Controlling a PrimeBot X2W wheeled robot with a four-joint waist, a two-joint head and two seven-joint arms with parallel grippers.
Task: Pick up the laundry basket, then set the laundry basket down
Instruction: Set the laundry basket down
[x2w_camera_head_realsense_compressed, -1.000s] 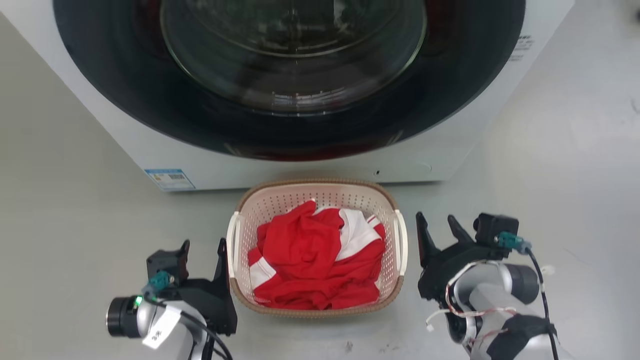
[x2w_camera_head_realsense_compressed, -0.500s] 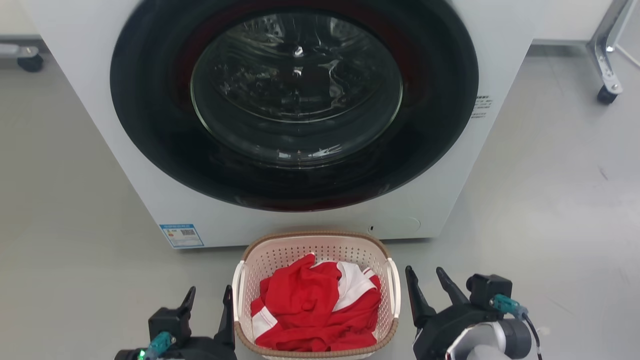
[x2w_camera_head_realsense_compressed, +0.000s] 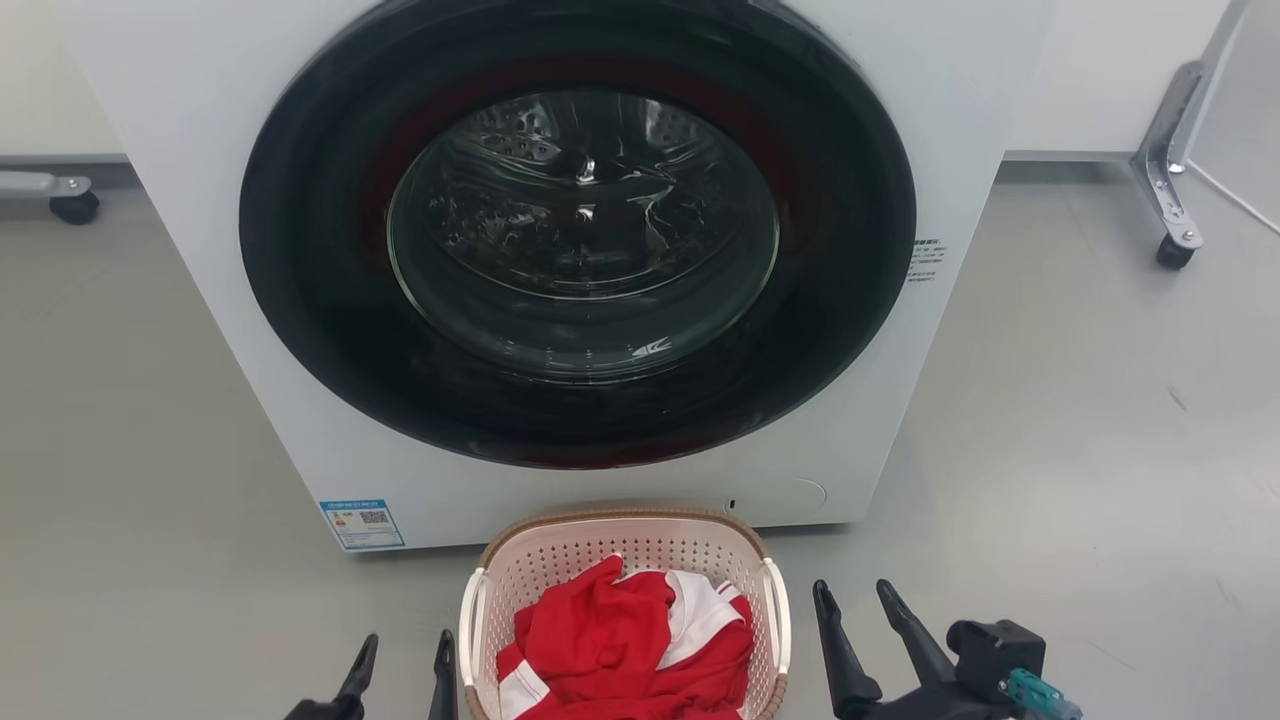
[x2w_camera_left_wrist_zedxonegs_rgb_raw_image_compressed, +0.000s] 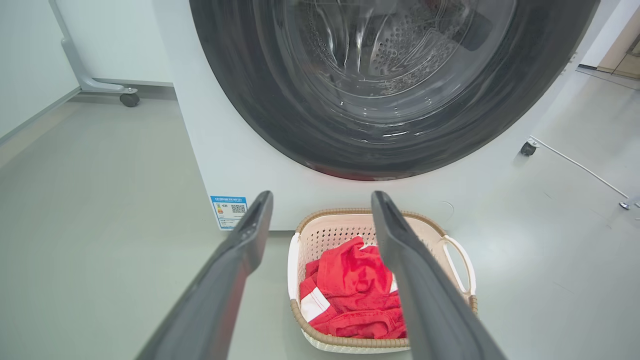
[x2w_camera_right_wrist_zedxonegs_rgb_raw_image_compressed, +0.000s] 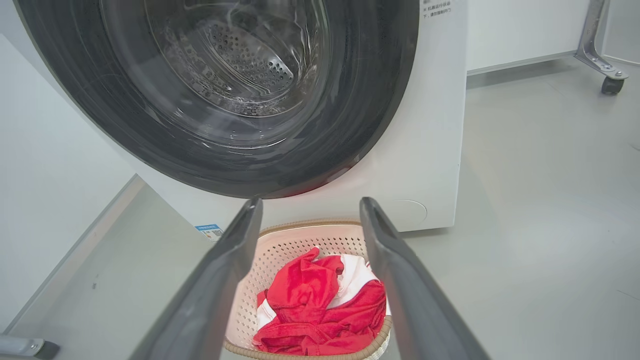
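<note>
The basket (x2w_camera_head_realsense_compressed: 560, 560) stands on the floor (x2w_camera_head_realsense_compressed: 1100, 450) between the two tools, close before the washer (x2w_camera_head_realsense_compressed: 860, 480). The left tool (x2w_camera_head_realsense_compressed: 407, 648) is spread apart and holds nothing. Its inner finger is just beside the left handle (x2w_camera_head_realsense_compressed: 468, 630), though so low in the head view I cannot tell if they touch. The right tool (x2w_camera_head_realsense_compressed: 853, 605) is also apart and empty, a little way off from the right handle (x2w_camera_head_realsense_compressed: 778, 625).

I judge the step in hand to be the retreat after setting the basket down. To do it well, each tool should stay open and clear of its own handle, and the two should rise together. That keeps the basket level and the cloth (x2w_camera_head_realsense_compressed: 600, 650) inside. The right tool needs to keep moving away from the basket. The rise should go up and back, clear of the washer just beyond the fingertips.

The basket is a rounded rectangle of pale perforated plastic with a brown woven-look rim. Its handles are thin, smooth white loops that will likely flex and slip under a loose pinch. The cloth is soft, red and white, and crumpled, so it should add little weight. The floor is flat, grey and smooth.
</note>
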